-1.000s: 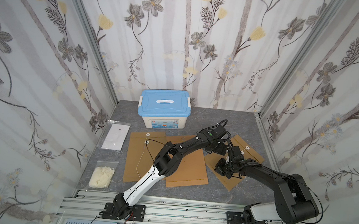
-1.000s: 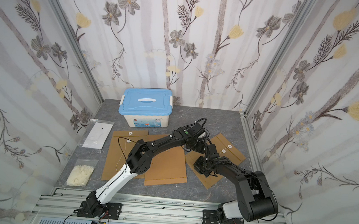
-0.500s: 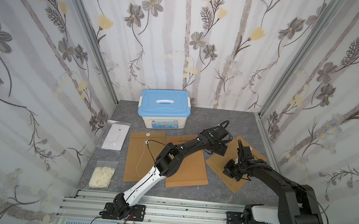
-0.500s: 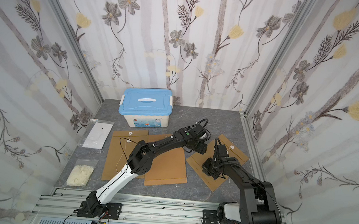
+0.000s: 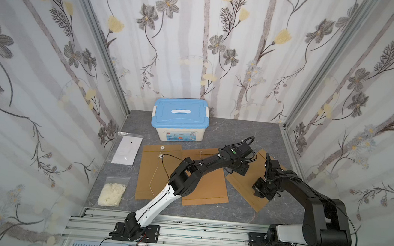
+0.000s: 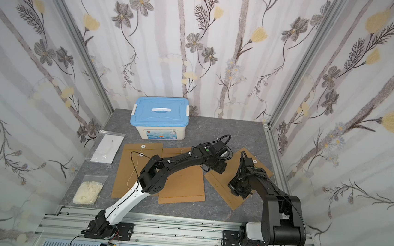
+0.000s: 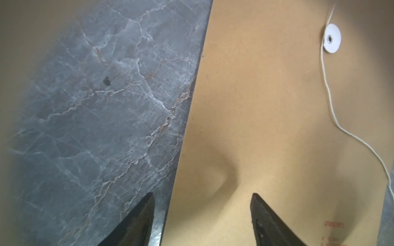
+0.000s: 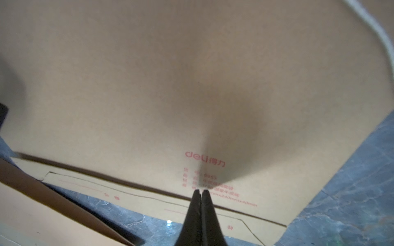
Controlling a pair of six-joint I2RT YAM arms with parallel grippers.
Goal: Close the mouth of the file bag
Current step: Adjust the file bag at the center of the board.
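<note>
Right gripper (image 8: 200, 191) is standing closed, tips at the brown file bag (image 5: 241, 184), which is lying askew at the right side of the grey table (image 5: 238, 131); left gripper (image 7: 202, 194) is hovering open across its edge.

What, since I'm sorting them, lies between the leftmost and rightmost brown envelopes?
A third envelope, with the left arm stretched above it; both top views show it.

The file bag (image 5: 242, 188) lies right of two other bags (image 5: 149, 168), box (image 5: 180, 120) behind, two pouches (image 5: 127, 150) leftmost
</note>
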